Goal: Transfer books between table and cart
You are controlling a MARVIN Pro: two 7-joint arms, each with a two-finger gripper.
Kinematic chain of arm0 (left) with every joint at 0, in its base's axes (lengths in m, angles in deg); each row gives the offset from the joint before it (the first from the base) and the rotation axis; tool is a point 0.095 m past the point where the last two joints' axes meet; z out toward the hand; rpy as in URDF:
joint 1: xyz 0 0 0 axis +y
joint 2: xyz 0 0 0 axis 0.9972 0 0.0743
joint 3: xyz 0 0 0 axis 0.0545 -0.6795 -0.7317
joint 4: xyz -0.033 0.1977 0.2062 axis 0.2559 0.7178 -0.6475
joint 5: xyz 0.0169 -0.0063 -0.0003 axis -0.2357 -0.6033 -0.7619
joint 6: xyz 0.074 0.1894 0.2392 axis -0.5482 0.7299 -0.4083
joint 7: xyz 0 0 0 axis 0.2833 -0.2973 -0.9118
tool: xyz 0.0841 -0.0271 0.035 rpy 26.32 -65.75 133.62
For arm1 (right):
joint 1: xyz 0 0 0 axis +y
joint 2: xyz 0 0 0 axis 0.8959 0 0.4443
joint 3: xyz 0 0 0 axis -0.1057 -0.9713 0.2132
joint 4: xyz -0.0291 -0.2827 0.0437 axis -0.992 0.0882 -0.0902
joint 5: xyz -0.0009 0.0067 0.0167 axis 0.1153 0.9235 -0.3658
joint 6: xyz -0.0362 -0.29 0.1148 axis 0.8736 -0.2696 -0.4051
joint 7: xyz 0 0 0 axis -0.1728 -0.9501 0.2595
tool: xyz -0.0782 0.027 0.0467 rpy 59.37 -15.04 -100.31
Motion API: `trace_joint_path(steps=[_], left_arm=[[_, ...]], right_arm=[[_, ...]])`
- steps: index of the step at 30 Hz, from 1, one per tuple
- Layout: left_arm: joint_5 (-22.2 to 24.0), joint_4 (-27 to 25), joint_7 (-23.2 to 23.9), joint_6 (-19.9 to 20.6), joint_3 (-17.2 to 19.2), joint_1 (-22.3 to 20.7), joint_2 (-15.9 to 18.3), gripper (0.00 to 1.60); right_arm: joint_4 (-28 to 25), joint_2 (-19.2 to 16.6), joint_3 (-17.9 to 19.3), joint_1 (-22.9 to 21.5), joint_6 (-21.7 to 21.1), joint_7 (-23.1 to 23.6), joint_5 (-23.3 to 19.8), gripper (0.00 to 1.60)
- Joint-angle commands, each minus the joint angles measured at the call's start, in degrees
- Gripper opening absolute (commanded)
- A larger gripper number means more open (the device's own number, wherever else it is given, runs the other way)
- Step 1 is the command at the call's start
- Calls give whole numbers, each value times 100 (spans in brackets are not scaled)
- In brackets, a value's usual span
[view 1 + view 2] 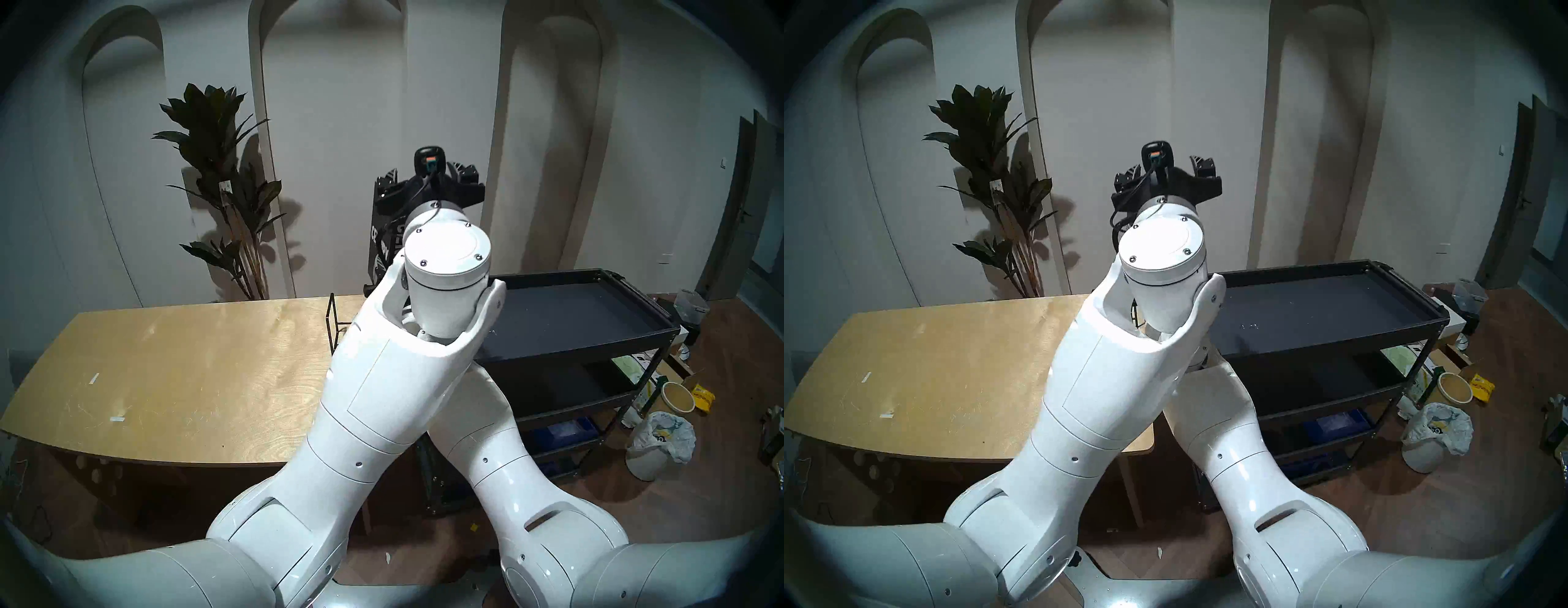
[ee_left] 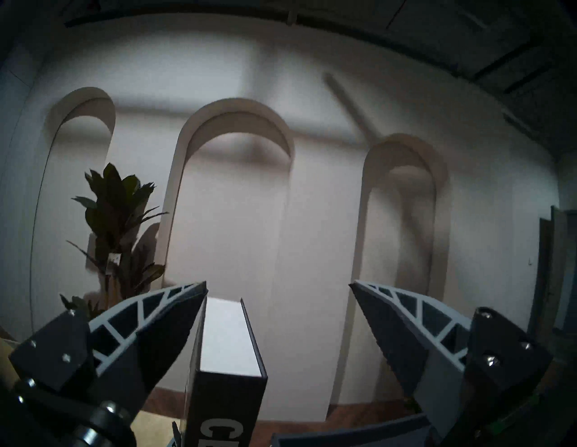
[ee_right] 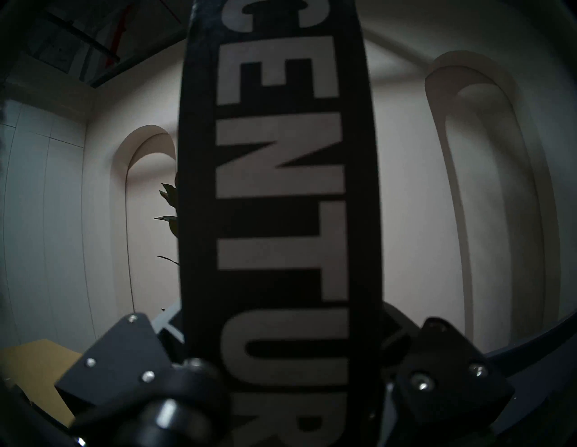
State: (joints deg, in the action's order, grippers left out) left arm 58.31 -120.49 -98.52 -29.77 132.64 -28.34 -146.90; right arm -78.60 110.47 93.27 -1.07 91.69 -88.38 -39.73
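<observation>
Arched wall behind; my right gripper [image 3: 281, 359] clamps the book [image 3: 281, 187] at twelve o'clock, left gripper [image 2: 278, 312] spread, empty; upright, it may pivot.

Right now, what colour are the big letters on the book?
White, on the black book; the right wrist view shows them best.

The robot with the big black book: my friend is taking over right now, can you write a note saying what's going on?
Left gripper: open, fingers spread either side of the thick black hardcover book with white "CENTURY" letters, not clamping it.
Right gripper: shut on the book's spine, holding it upright in the air.
Book: lifted up between the light plywood table and the black metal three-tier cart. The cart's top tray shows no book.
Thin black wire stand: on the table's right end.
Done: book picked up, held by the right gripper.
Left: set the book down, let go.
</observation>
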Motion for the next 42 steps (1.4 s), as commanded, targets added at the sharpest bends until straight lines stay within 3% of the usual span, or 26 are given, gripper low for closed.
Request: trace_joint_path(steps=[1,7,13,25,28,36,42], left_arm=[[-125,-712,36,-246,-18,-33,142,160],[-135,-1152,63,-277,82,231,455,160],[-28,-1580,113,-158,725,748,1011,160],[187,-841,199,-94,1978,1317,1839,160],[367,-672,407,-118,2337,1469,2133,160],[766,-348,1038,-309,2704,1799,2482,160],[946,-27,1452,-414,2817,1845,2638,160]], right_arm=[[-261,-209,344,-472,-181,-197,50,0],[-310,-437,643,-631,-534,-376,124,0],[-287,-709,940,-705,-977,-487,167,0],[-157,-916,1200,-703,-1798,-437,113,0],[-133,-978,1210,-720,-2089,-332,80,0],[51,-1280,1196,-871,-2990,405,-178,0],[351,-1613,925,-1031,-3103,1073,-127,0]])
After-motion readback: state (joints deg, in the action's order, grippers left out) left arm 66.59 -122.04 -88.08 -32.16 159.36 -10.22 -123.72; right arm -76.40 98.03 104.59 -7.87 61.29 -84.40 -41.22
